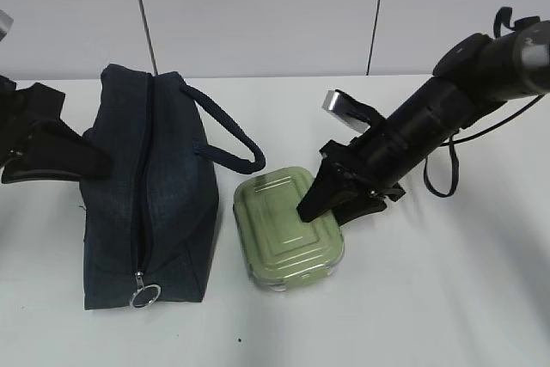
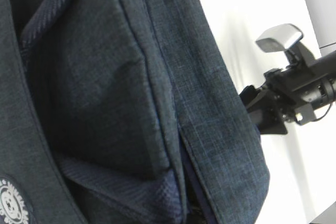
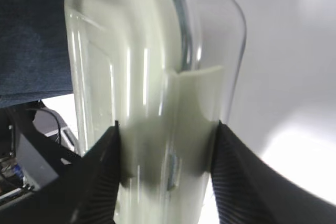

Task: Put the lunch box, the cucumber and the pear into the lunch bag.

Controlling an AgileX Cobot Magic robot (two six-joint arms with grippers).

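The dark navy lunch bag (image 1: 146, 204) stands at the left, its top zip running to a metal ring pull (image 1: 144, 296) at the front. The lunch box (image 1: 279, 229), with its sage-green ridged lid, lies just right of the bag. My right gripper (image 1: 322, 199) is shut on the box's right edge. In the right wrist view the gripper (image 3: 167, 140) has one finger on each side of the lunch box (image 3: 147, 77) at its side clip. My left gripper (image 1: 86, 161) is against the bag's left side; bag fabric (image 2: 105, 77) fills its view and hides the jaws. The cucumber and pear are out of view.
The bag's padded loop handle (image 1: 228, 131) arches over toward the lunch box. The white table (image 1: 430, 298) extends to the right and front. A grey wall stands behind. The right arm (image 2: 294, 93) shows past the bag in the left wrist view.
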